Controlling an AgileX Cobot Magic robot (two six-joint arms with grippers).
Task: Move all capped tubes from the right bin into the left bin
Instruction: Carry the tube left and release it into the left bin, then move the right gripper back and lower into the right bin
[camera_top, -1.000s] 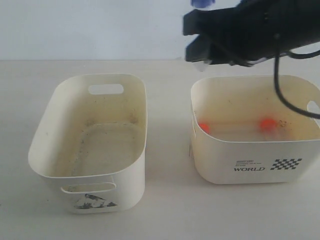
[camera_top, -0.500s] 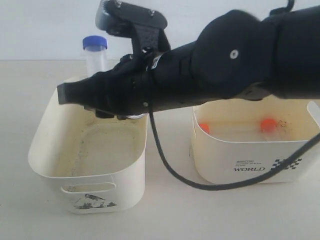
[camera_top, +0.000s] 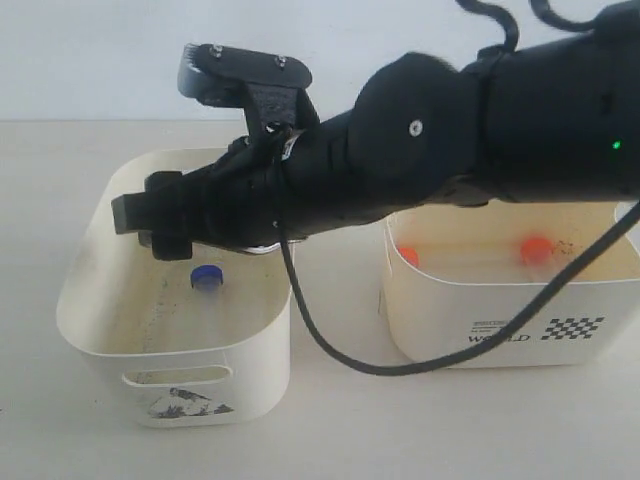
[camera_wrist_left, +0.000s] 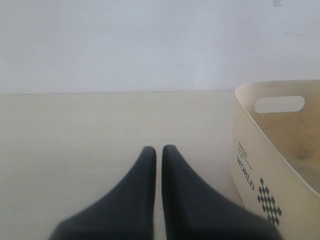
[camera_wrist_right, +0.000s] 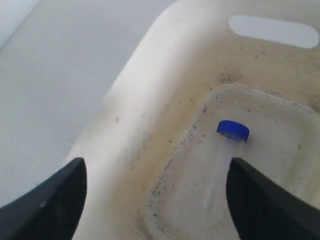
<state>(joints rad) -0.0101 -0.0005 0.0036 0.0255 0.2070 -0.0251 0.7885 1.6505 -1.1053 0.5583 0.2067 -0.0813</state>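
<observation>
One blue-capped tube (camera_top: 207, 278) lies on the floor of the left bin (camera_top: 76, 300), apart from any finger. My right gripper (camera_top: 160, 222) reaches across the middle and hovers over that bin, open and empty. The right wrist view looks down into the left bin (camera_wrist_right: 150, 100): the blue-capped tube (camera_wrist_right: 233, 130) lies beyond my right gripper (camera_wrist_right: 156, 165), whose jaws stand wide apart. Two orange-red caps (camera_top: 407, 254) (camera_top: 535, 249) show inside the right bin (camera_top: 500, 305). My left gripper (camera_wrist_left: 159, 150) is shut and empty over bare table. No second blue cap shows.
The right arm's black body and its cable (camera_top: 320, 340) span the gap between the bins and hide the far rim of the right bin. In the left wrist view a cream tub (camera_wrist_left: 250, 150) with a speckled inside and "WORLD" print stands beside the left gripper.
The right arm swung from above the right bin over to the left bin carrying the blue-capped tube upright. It has let go; the tube now lies in the left bin.
</observation>
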